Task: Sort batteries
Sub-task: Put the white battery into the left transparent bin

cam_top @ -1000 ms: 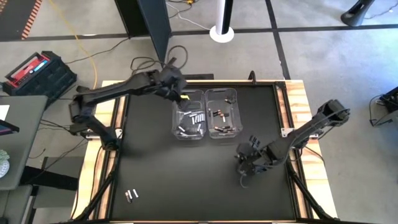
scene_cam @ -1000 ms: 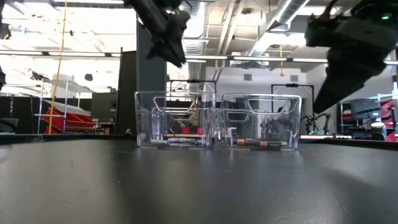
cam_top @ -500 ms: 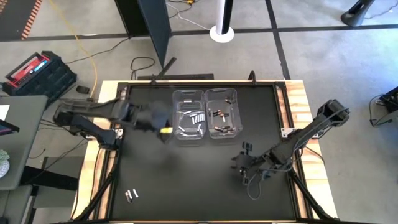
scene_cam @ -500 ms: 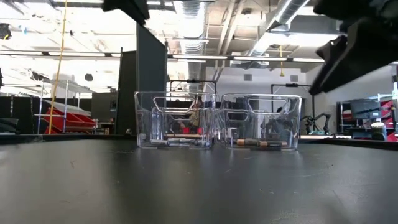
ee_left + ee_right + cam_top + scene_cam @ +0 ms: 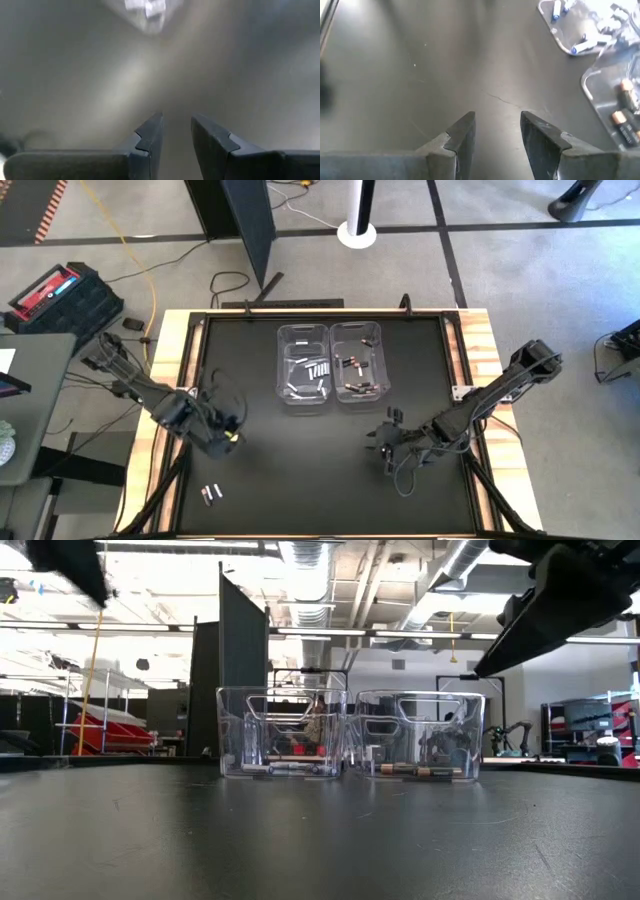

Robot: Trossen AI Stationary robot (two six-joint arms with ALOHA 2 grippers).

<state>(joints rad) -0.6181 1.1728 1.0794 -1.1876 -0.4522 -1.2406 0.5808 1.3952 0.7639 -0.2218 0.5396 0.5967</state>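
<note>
While left gripper (image 5: pixel 222 438) hovers with fingers parted, empty, lower it straight over loose batteries (image 5: pixel 210 494) on table (image 5: pixel 300 470); right gripper (image 5: pixel 388 442) waits, fingers parted, empty.

One camera looks straight down on the whole table (image 5: pixel 330 480); another sits at tabletop level, facing the two clear bins (image 5: pixel 350 735) both views share. Each wrist camera peers closely down at the mat.
</note>
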